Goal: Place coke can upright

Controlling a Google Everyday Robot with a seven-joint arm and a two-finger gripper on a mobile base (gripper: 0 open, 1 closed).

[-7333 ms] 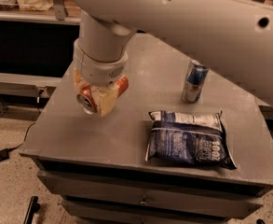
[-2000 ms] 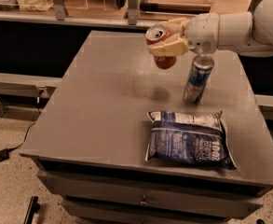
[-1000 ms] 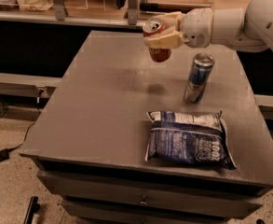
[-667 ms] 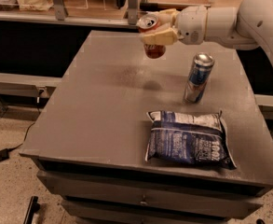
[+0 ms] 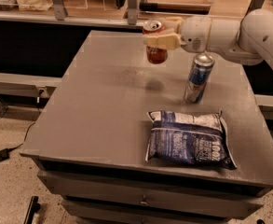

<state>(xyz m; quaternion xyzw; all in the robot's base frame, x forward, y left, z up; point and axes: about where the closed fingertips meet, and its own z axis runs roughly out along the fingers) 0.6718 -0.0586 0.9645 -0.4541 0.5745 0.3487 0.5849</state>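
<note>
The coke can (image 5: 155, 54) is a short red can with a silver top. It hangs upright in the air over the back middle of the grey table (image 5: 103, 106); its shadow lies on the tabletop below it. My gripper (image 5: 160, 37) reaches in from the right on a white arm and is shut on the coke can around its upper half, its cream fingers (image 5: 166, 41) clasping it.
A taller slim blue-and-silver can (image 5: 198, 78) stands upright to the right of the coke can, below my arm. A blue-and-white snack bag (image 5: 187, 137) lies flat at the front right. Shelving runs behind the table.
My gripper has carried the coke can to the right and back, closer to the blue can, and tipped it to nearly upright. The blue can and the bag have not moved.
</note>
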